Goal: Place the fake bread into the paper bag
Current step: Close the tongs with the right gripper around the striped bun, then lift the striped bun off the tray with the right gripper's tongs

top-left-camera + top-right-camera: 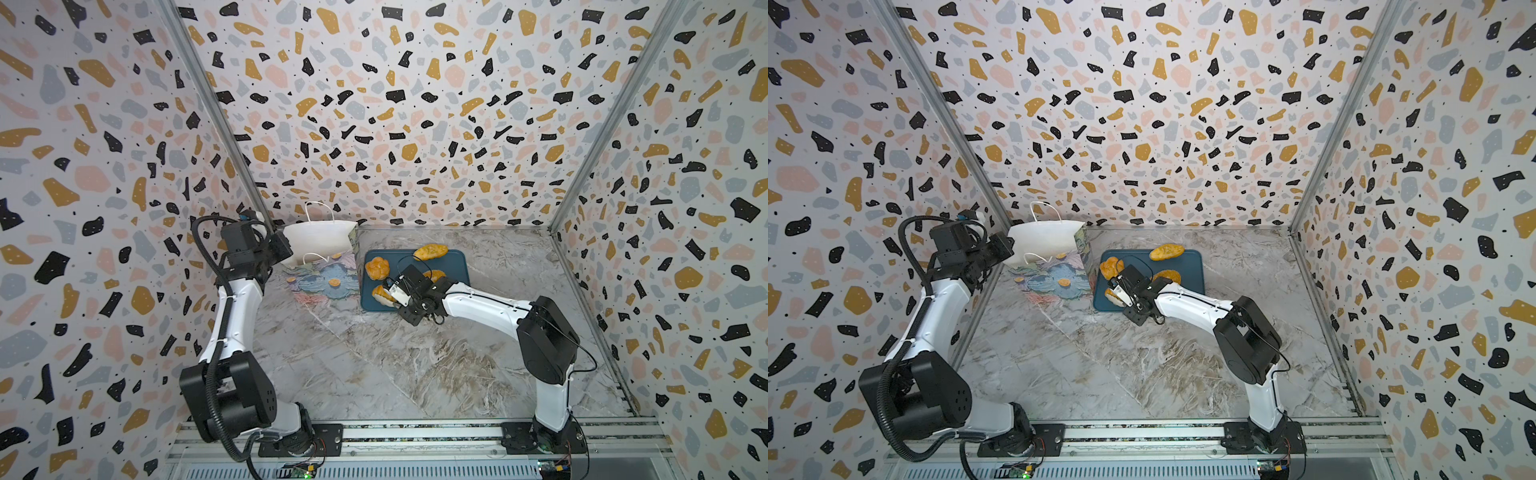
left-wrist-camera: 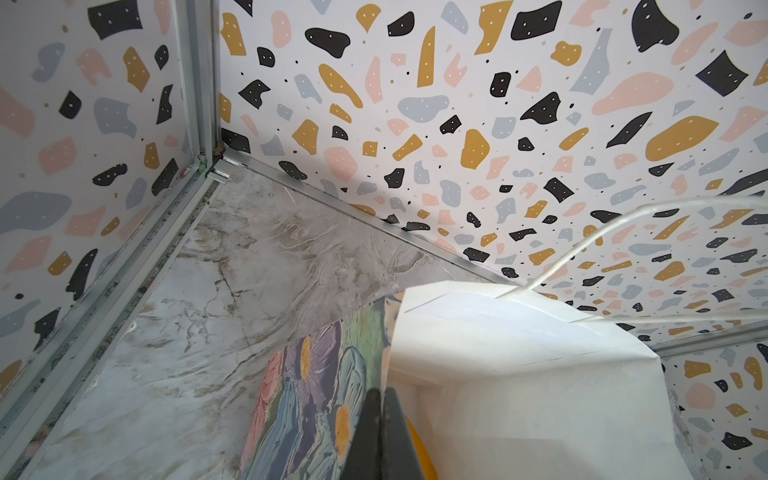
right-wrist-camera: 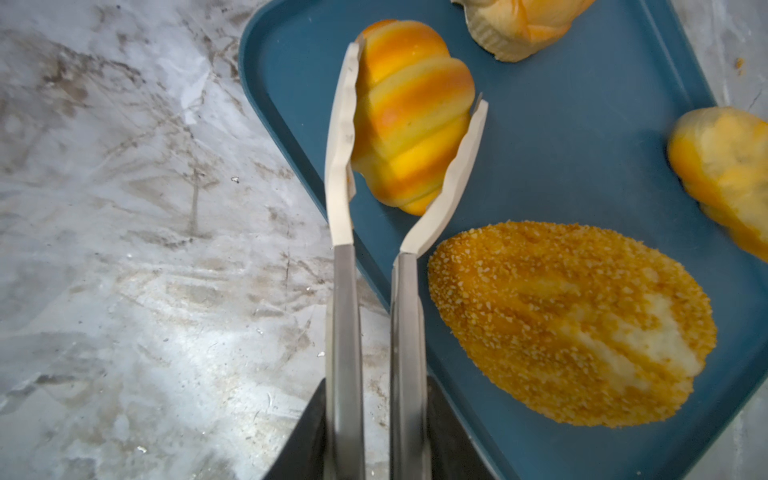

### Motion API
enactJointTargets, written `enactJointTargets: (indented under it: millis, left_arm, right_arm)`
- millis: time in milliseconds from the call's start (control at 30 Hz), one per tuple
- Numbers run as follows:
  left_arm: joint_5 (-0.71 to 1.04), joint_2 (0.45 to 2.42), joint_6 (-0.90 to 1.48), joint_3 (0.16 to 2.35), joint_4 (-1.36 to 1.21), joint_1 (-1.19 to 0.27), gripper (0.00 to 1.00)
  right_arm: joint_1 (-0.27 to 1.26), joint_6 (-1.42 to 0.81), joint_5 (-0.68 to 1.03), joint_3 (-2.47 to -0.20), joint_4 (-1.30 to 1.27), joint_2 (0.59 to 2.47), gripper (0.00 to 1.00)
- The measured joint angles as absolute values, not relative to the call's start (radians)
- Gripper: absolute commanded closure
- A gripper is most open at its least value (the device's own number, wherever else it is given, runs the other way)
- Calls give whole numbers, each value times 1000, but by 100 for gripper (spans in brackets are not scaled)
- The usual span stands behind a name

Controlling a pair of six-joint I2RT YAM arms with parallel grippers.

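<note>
In both top views the paper bag [image 1: 320,241] [image 1: 1046,241] sits at the back left of the marble tabletop [image 1: 353,365], its mouth open and its white inside showing. The left gripper [image 1: 286,253] is at the bag's left rim. Just beside the bag lies the blue tray [image 1: 453,270], which carries a knotted roll [image 1: 377,268], a long roll [image 1: 430,251], a seeded loaf [image 1: 434,274] partly hidden by the arm, and a ridged roll [image 1: 380,294]. The right gripper [image 1: 409,286] reaches over the tray's near left corner.

The left wrist view shows the left gripper [image 2: 380,395] clenched on the bag's rim, its jaws pressed together.

The right wrist view shows the right gripper [image 3: 374,449] clamped on metal tongs [image 3: 343,166]. The tongs' white tips touch both sides of the ridged roll [image 3: 409,120], which rests on the tray beside the seeded loaf [image 3: 569,324].
</note>
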State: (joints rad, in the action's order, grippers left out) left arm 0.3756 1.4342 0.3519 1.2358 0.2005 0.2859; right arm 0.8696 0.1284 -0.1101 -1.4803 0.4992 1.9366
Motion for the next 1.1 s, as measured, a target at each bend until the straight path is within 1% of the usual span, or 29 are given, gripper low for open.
enactJointTargets:
  millis: [233, 600, 1100]
  left_arm:
    - [375, 1434, 352, 1236, 200, 286, 100]
    - [375, 1434, 352, 1236, 200, 286, 100]
    - [376, 1434, 352, 1236, 200, 286, 100]
  right_arm:
    - [870, 119, -108, -1464, 484, 1924, 73]
    - [869, 75, -96, -1361, 435, 1790, 76]
    - [868, -3, -90, -1309, 379, 1726, 79]
